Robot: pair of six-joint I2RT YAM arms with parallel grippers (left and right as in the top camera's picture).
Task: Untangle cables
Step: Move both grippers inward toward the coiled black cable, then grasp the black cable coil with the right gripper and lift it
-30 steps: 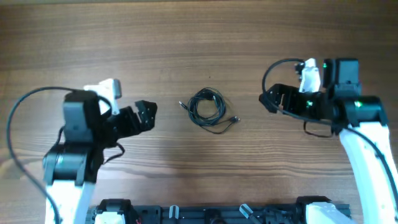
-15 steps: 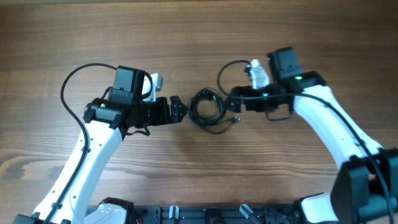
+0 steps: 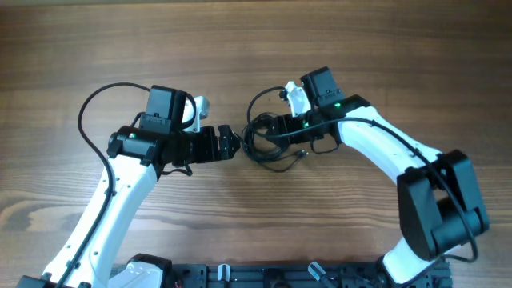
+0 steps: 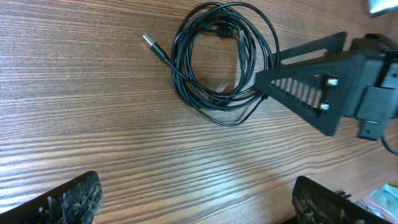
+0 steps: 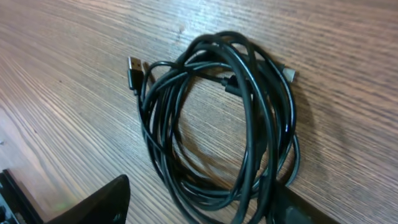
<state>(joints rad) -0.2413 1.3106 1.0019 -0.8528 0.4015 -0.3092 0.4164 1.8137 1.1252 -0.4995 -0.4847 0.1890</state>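
The cables (image 3: 254,150) lie as one small black coil at the table's middle. The coil fills the right wrist view (image 5: 217,124), with a USB plug (image 5: 133,70) sticking out at its left. It also shows in the left wrist view (image 4: 217,56). My right gripper (image 3: 269,132) is open and low over the coil, its fingers (image 5: 102,200) straddling the coil's near side; the other finger touches the strands. My left gripper (image 3: 232,142) is open and empty just left of the coil, its fingertips (image 4: 71,200) short of it.
The wooden table (image 3: 256,48) is bare around the coil. The right gripper's finger (image 4: 311,93) reaches into the left wrist view at the coil's right side. Thick black arm wires (image 3: 96,100) loop beside each arm.
Both arms came in from the sides toward the coil. In the last half second the right gripper moved left onto the coil; the left arm stayed still.
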